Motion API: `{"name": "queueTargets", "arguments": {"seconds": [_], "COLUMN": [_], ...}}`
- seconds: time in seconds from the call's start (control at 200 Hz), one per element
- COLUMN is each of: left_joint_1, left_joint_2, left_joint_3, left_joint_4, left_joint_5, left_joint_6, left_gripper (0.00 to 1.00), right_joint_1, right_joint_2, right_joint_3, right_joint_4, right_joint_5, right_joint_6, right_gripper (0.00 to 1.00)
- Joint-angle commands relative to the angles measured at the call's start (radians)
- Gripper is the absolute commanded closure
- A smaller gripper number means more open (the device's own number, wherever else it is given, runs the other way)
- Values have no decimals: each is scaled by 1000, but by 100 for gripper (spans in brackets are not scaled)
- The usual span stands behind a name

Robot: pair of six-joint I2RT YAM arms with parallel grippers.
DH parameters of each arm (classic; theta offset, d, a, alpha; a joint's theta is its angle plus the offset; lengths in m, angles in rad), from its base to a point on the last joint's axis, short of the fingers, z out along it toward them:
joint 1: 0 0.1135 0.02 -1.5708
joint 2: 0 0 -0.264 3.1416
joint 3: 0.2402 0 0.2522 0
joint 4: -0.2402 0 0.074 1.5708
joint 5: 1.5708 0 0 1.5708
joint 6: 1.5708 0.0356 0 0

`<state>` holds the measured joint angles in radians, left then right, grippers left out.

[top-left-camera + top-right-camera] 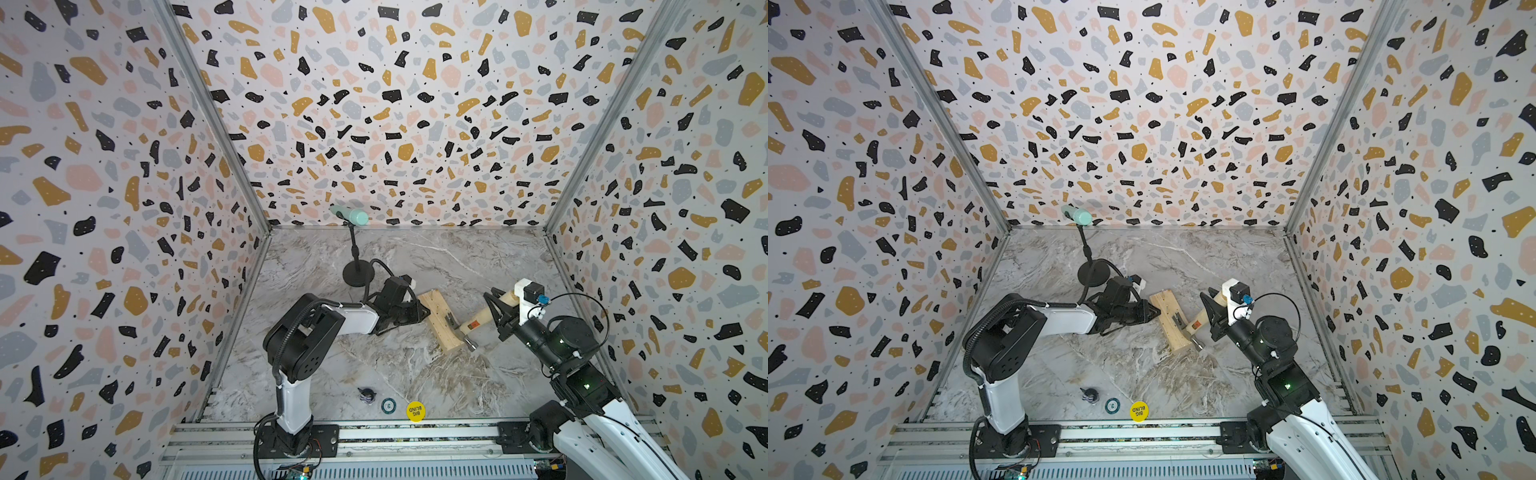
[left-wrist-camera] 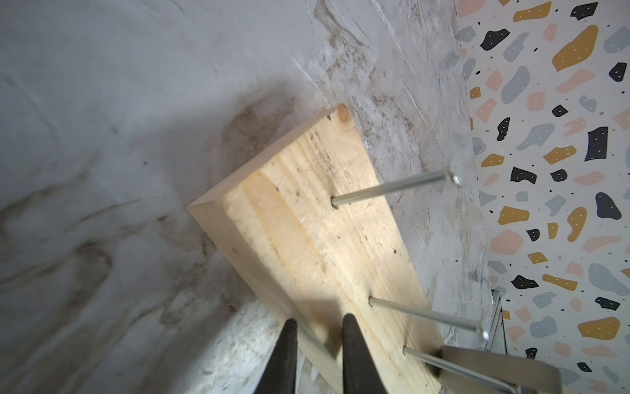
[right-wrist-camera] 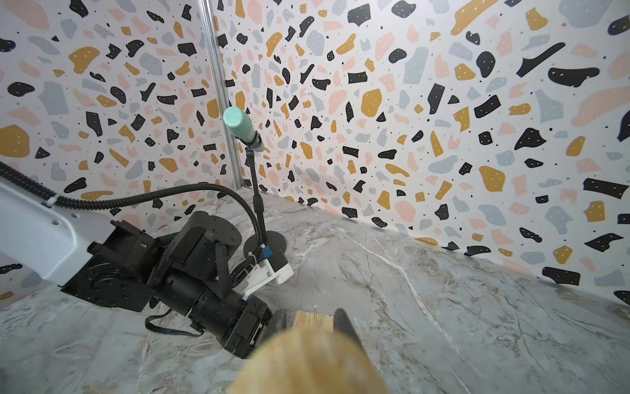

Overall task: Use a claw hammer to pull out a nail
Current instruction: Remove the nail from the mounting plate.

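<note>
- Right pincer (image 1: 498, 309) was clamped on the far end of the claw hammer (image 1: 478, 322) handle. The head lay on the wood block (image 1: 434, 305) in both top views.
- The left wrist view showed the nail (image 2: 422, 356) standing high out of the block, shank running along the hammer's claw. It looked hooked, but that part was blurred.
- Left pincer (image 2: 318, 324): fingers a little apart, astride the block's near edge. Couldn't tell if they were gripping it.
- Risk: if the block wasn't pinned, levering would likely lift or skid it on the bench (image 1: 415, 365) instead of drawing the nail.
- Risk: the claw might slide up the shank and pop off the nail head, and the round handle might twist in my grip.
- Risk: two spare nails (image 2: 388, 187) (image 2: 426, 314) stood close by and could snag the head.
- Room: the right arm sat near the right wall, so little swing that side. The bench lay open behind the block, and the mic stand (image 1: 355, 257) was just behind the left arm.
</note>
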<state>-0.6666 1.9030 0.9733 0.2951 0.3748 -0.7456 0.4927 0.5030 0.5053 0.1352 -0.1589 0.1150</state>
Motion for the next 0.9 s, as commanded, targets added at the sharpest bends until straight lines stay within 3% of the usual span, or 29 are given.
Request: {"name": "queueTargets", "arguments": {"seconds": [0.0,0.896], "left_joint_1": [2,2], "left_joint_2": [30,43], "left_joint_3": [-35,-45], "left_joint_4": [-89,-73], "left_joint_5": [-32,-27], "left_joint_6": [4,-12], "left_gripper": [81,81], "right_joint_1": [3,3], "right_joint_2": [-33,-227], "right_joint_3": [-30,-150], "right_joint_4": [69,148], "right_joint_5": [4,83], "right_joint_6": [70,106], "right_gripper": [100,100]}}
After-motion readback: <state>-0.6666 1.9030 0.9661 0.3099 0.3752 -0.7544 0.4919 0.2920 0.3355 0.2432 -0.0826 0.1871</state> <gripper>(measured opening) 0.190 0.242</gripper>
